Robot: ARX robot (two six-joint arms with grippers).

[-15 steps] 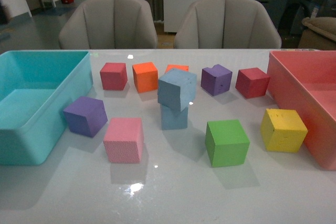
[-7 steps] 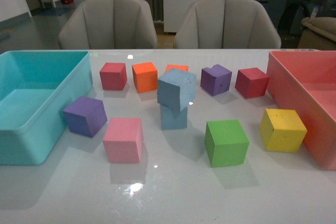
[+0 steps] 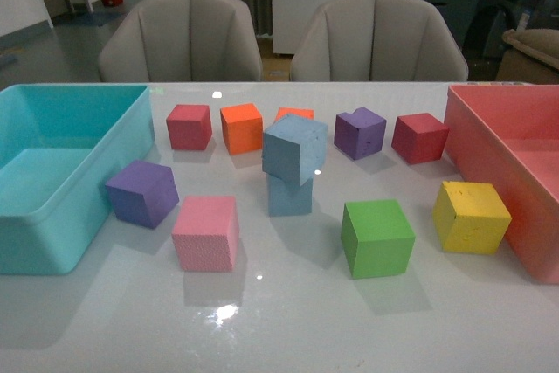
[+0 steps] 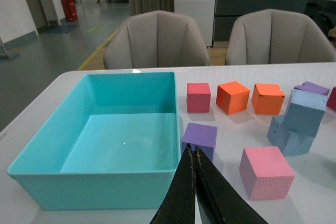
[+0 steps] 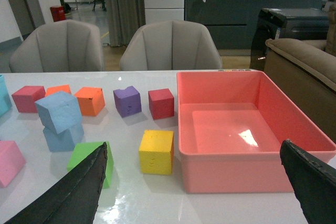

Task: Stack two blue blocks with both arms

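Blue blocks are already one on the other, and neither tool is near them. The left tool has its two black fingers pressed together with nothing between them, and it hangs near the front wall of the big turquoise plastic bin, well apart from the stack. The right tool is spread wide, a black finger at each side of its wrist view, holding nothing; ahead of it lie the yellow foam cube and the long pink plastic bin.

Out from there, on the glossy white table, the upper pale greyish-blue foam cube sits on the lower pale greyish-blue foam cube. It is turned and tilted against the one beneath, overhanging it, so the stack looks less than square. Around it are a pink foam cube, a purple foam cube, a green foam cube and a row of red, orange and purple cubes behind.

By my reading, stacking is done and both arms are clear. What is left, if anything, is to keep away from the pile; the skewed top cube could slide if nudged.
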